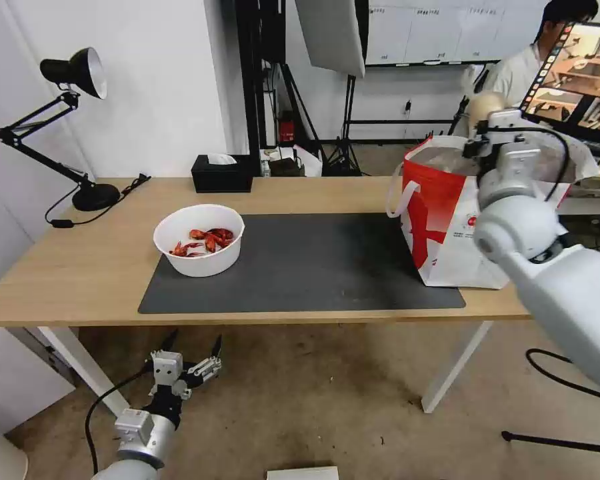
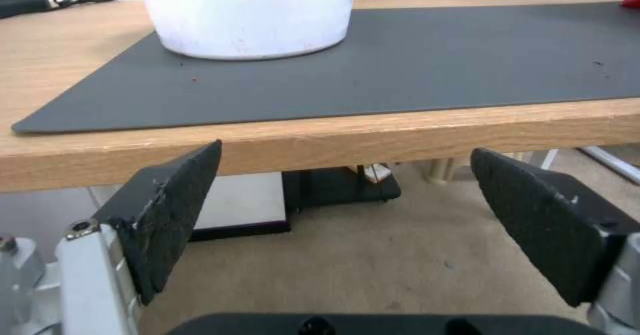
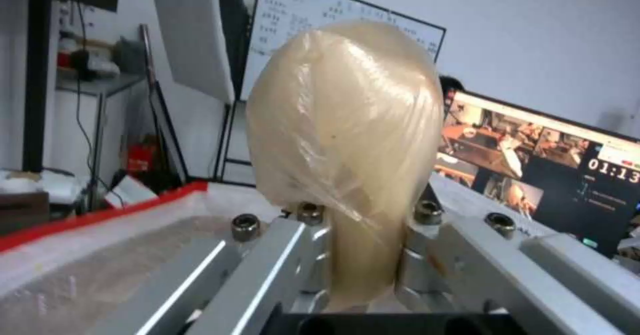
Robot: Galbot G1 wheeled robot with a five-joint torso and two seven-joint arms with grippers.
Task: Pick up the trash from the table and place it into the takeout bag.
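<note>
A white round bowl [image 1: 199, 240] of red crayfish shells stands on the left part of the dark grey mat [image 1: 300, 267] on the table [image 1: 80, 267]. The takeout bag [image 1: 447, 227], white with a red panel, sits at the table's right end. Over its open top my right gripper [image 1: 492, 130] is shut on a beige round lump [image 1: 483, 105]; the right wrist view has the lump [image 3: 347, 125] pinched between the fingers above the foil lining [image 3: 100, 255]. My left gripper [image 1: 193, 350] hangs open below the table's front edge, its pads [image 2: 173, 210] wide apart, the bowl [image 2: 247, 15] beyond.
A black tissue box [image 1: 221, 173] and a black desk lamp [image 1: 73, 73] stand at the table's back left. A monitor [image 1: 580, 80] is behind the bag. Tripod legs [image 1: 343, 147] stand behind the table. The table edge [image 2: 333, 135] runs just above the left fingertips.
</note>
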